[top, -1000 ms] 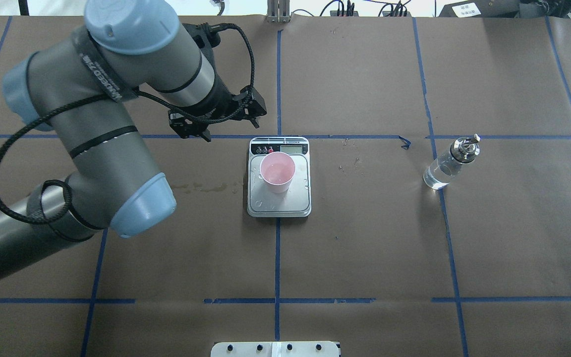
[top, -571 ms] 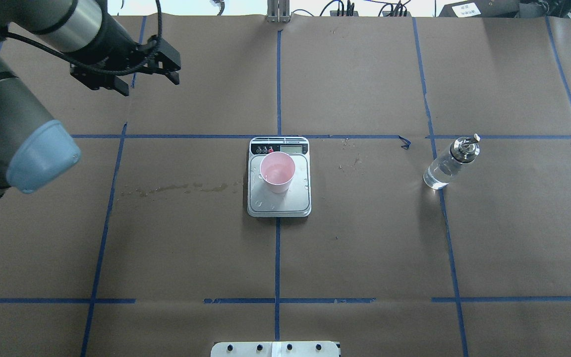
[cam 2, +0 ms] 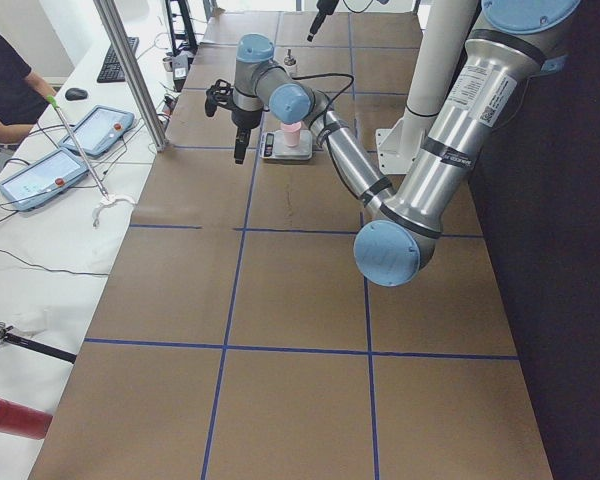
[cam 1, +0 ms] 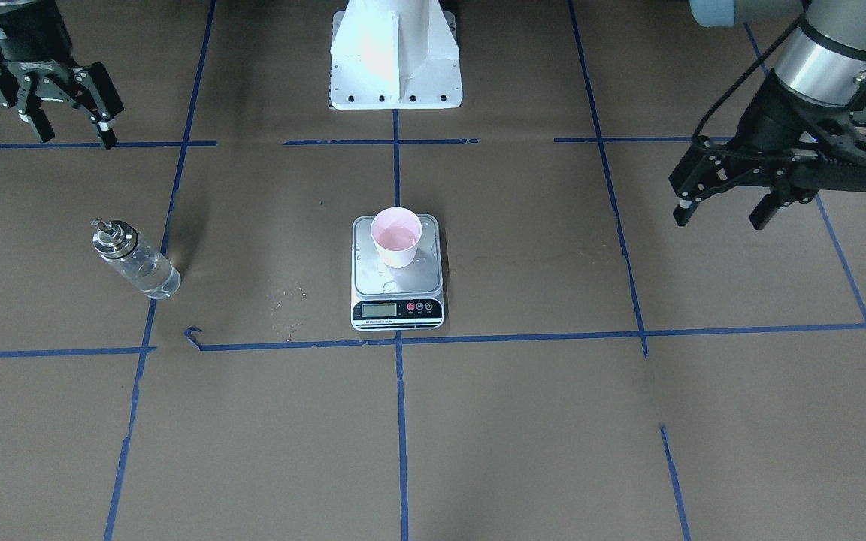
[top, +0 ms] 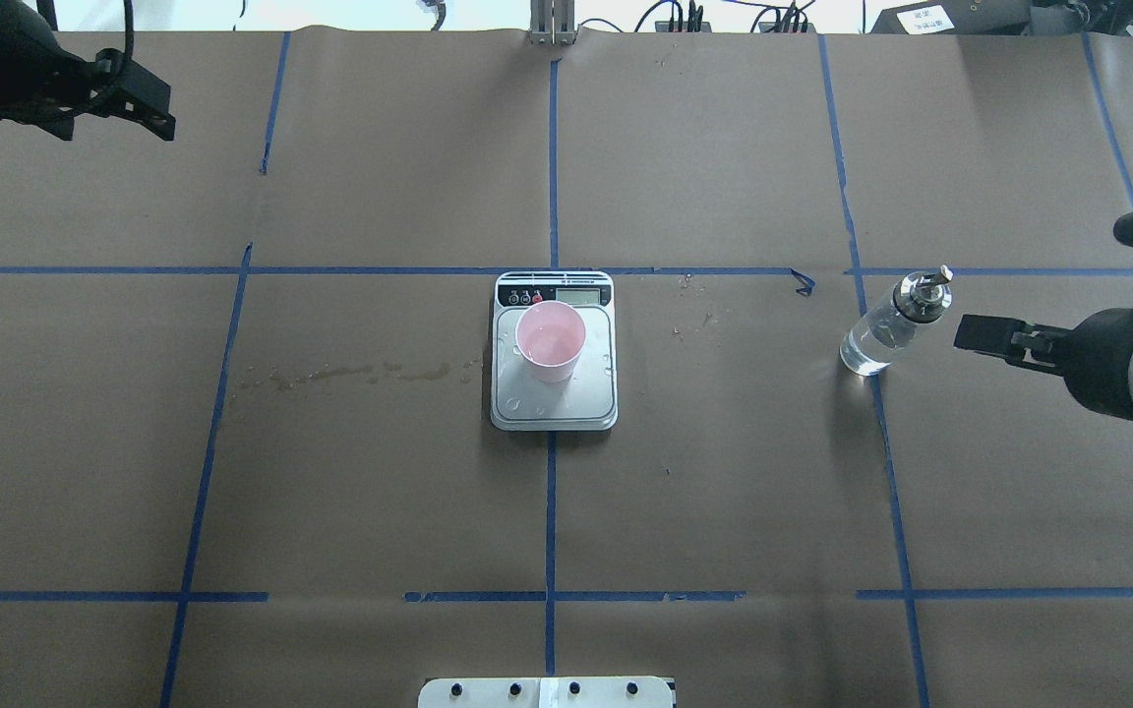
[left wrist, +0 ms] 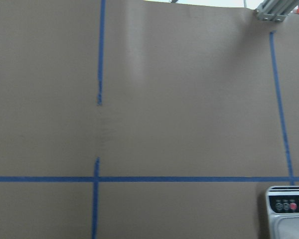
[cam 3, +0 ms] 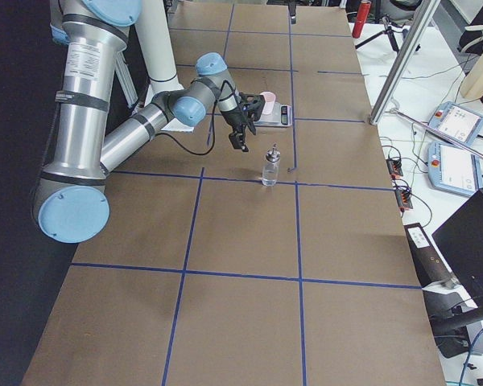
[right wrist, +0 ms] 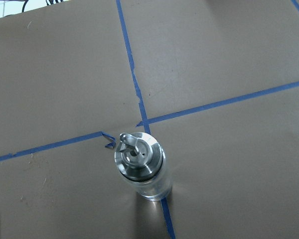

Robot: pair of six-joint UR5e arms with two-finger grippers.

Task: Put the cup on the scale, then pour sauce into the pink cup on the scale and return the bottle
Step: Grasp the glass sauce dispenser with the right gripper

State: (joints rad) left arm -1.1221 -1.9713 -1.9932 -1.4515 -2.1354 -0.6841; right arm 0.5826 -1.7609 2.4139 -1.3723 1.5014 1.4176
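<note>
A pale pink tapered cup (cam 1: pixel 396 239) sits on the flat silver-grey scale (cam 1: pixel 400 284); the left end effector (cam 1: pixel 720 214) and right end effector (cam 1: pixel 76 134) hang spread.

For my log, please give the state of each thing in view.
Pink cup: upright on the scale.
Scale: flat on the table, bearing the cup.
Bottle: upright on the table, not gripped.
Left gripper: open, empty.
Right gripper: open, empty, near the bottle.

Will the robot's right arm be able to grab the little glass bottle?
Probably yes. The right gripper is open and near the glass bottle, which stands upright by itself. Nothing lies between them, so the way looks free.
</note>
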